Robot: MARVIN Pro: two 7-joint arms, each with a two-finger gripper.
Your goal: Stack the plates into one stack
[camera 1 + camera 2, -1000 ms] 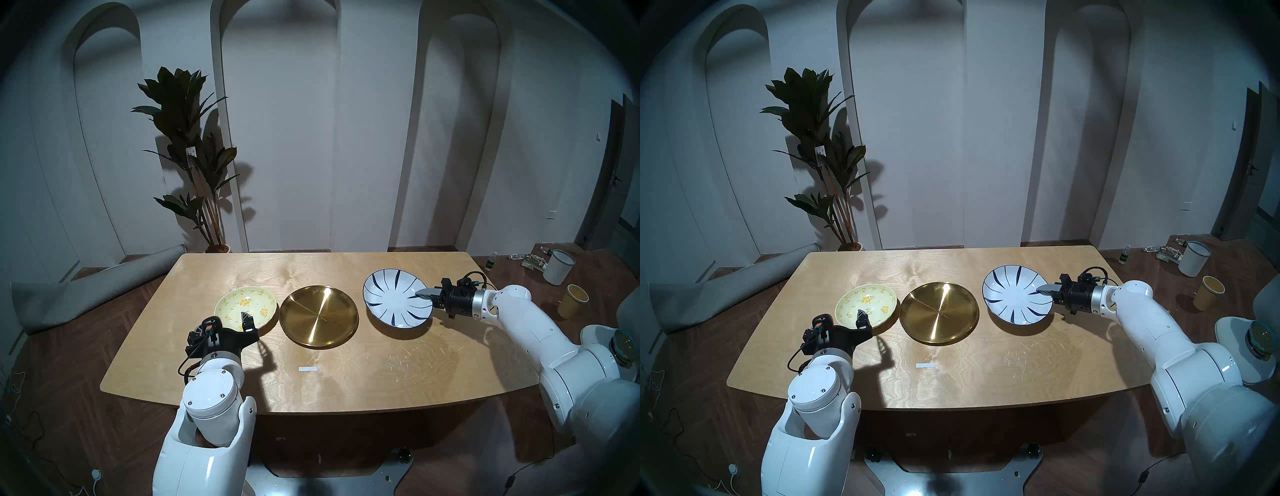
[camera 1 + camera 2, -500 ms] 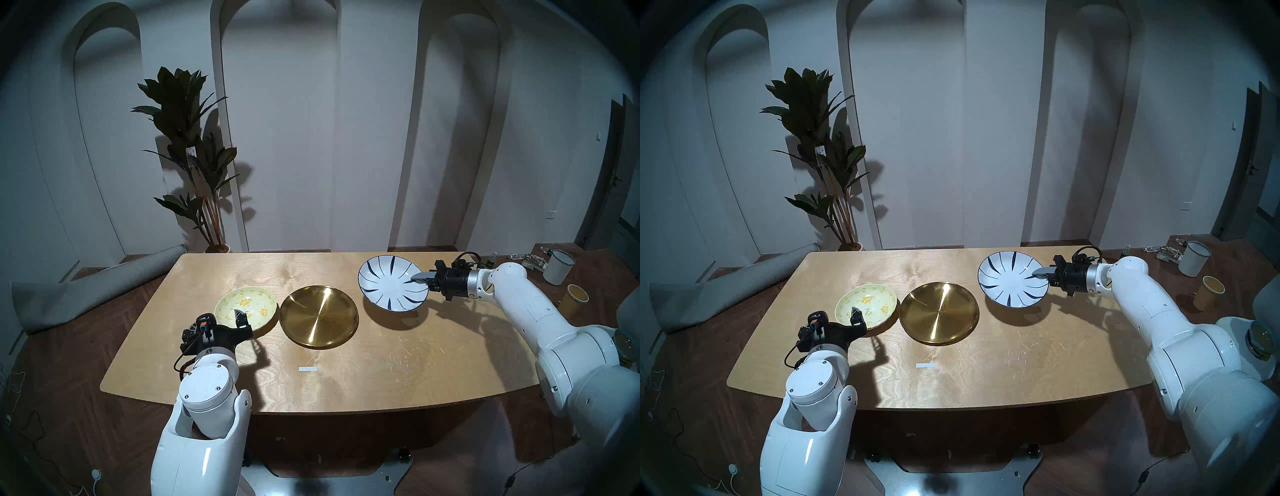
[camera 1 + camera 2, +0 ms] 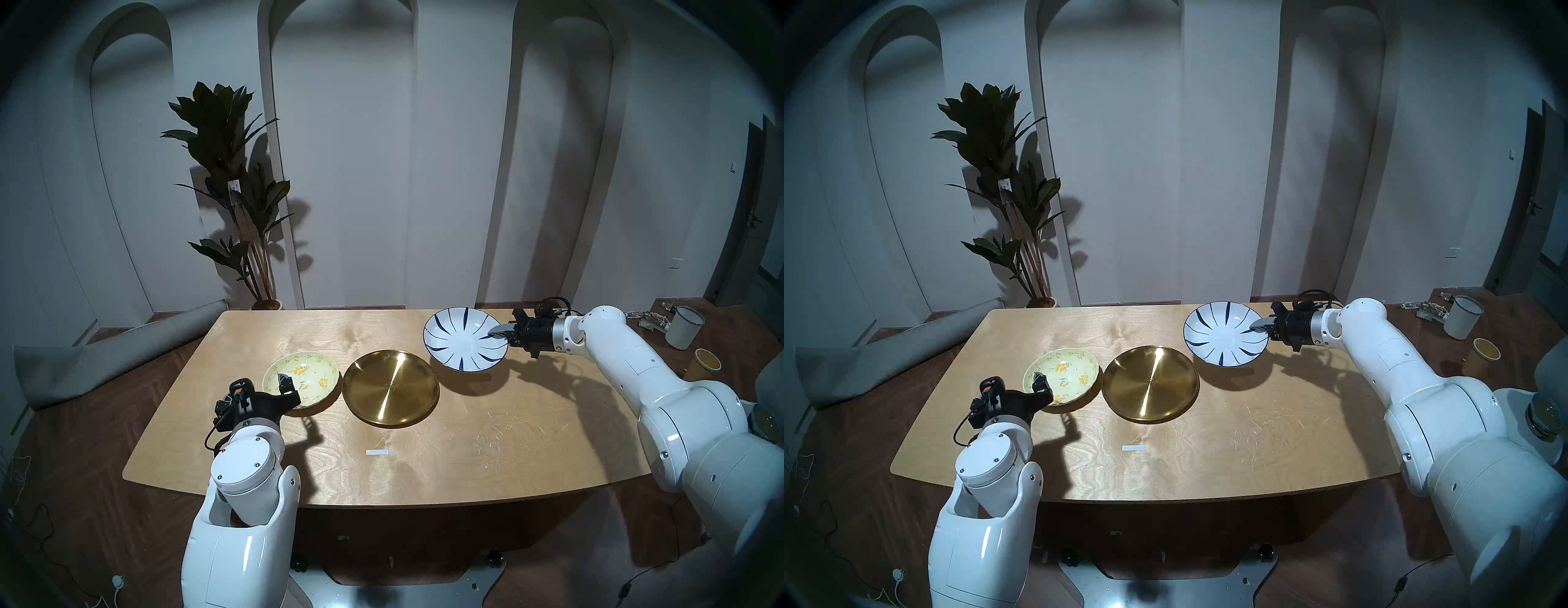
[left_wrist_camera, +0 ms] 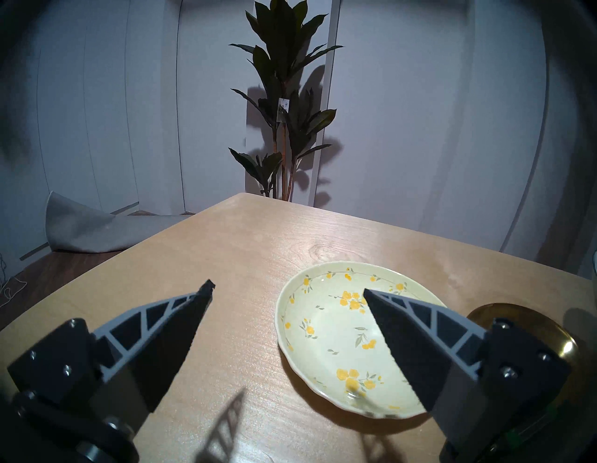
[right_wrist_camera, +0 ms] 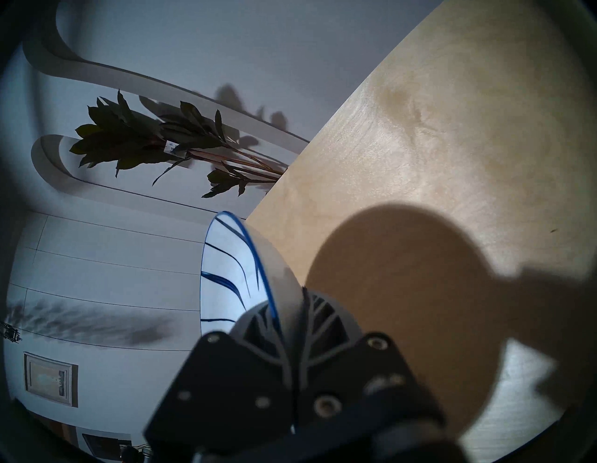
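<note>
A shiny gold plate (image 3: 390,388) (image 3: 1151,384) lies at the middle of the table. My right gripper (image 3: 498,330) (image 5: 287,300) is shut on the right rim of the white plate with dark-blue strokes (image 3: 464,339) (image 3: 1225,333) (image 5: 226,274). It holds this plate tilted in the air, up and to the right of the gold one. The pale-yellow floral plate (image 3: 314,373) (image 4: 336,336) rests left of the gold plate. My left gripper (image 4: 287,289) hangs open over the floral plate's near-left rim, one finger above the plate and the other over bare table.
The wooden table (image 3: 466,467) carries a small white tape strip (image 3: 376,452) near the front. A potted plant (image 3: 237,191) and a rolled grey mat (image 3: 106,361) stand behind on the left. Two cups (image 3: 684,327) sit on the floor at the right.
My right gripper has lifted the white-and-blue plate off the table and carried it up and left towards the gold plate. My left gripper has shifted left along the floral plate, still open.
</note>
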